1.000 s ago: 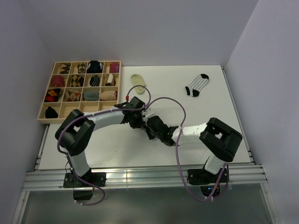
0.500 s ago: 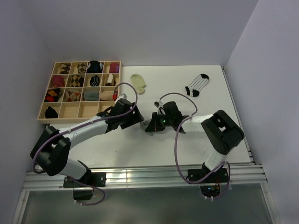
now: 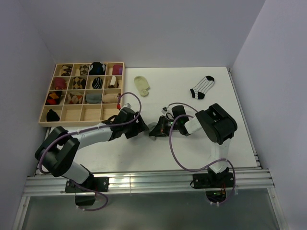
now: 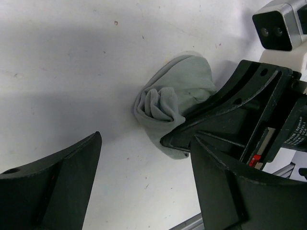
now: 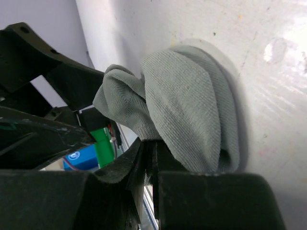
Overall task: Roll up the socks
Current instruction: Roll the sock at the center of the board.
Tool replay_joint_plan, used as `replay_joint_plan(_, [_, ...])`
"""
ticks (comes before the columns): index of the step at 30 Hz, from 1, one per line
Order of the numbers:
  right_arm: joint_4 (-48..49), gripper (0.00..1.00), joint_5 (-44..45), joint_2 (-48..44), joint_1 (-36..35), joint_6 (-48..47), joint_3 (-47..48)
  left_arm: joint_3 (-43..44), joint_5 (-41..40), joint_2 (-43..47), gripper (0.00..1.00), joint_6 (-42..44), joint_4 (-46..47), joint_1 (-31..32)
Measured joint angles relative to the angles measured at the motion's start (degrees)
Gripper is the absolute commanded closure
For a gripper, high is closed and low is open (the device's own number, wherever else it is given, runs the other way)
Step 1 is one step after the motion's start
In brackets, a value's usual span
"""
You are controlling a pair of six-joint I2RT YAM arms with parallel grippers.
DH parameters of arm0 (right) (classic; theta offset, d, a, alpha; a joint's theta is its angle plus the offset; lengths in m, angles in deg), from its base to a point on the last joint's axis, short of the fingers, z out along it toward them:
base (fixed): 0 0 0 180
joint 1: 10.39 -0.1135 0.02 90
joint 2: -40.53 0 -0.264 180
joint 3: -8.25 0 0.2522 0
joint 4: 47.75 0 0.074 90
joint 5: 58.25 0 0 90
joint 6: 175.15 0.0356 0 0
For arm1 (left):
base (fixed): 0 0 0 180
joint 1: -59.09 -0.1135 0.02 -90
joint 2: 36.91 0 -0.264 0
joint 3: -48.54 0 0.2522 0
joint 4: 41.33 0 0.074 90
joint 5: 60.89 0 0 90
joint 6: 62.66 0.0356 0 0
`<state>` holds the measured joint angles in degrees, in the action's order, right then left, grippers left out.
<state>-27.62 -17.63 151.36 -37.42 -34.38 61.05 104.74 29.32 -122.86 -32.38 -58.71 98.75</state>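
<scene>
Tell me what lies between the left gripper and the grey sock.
Only bare table, seen in the left wrist view. The left gripper is open; the right gripper is shut on the grey sock.

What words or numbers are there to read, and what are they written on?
White print on the black housing of the right wrist: too small and sideways to read.
White mark on the blue sticker behind the grey sock: too blurred to read.
No other text shows.

Top view high and behind, looking down over the whole counter [image 3: 144,153], left wrist close above the grey sock [image 4: 168,98], right wrist lower, nearer, same sock.
</scene>
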Motion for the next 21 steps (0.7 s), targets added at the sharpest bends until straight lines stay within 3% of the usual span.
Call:
replay_joint_plan(14, [3.56, 1.00, -2.97, 2.67, 1.03, 3.13, 0.00, 2.10, 0.61, -7.10, 0.38, -1.22, 4.46, 0.00])
replay_joint_plan(21, [4.24, 1.00, -3.39, 2.99, 1.14, 3.56, 0.00, 4.24, -0.35, -10.38, 0.69, -1.11, 4.55, 0.00])
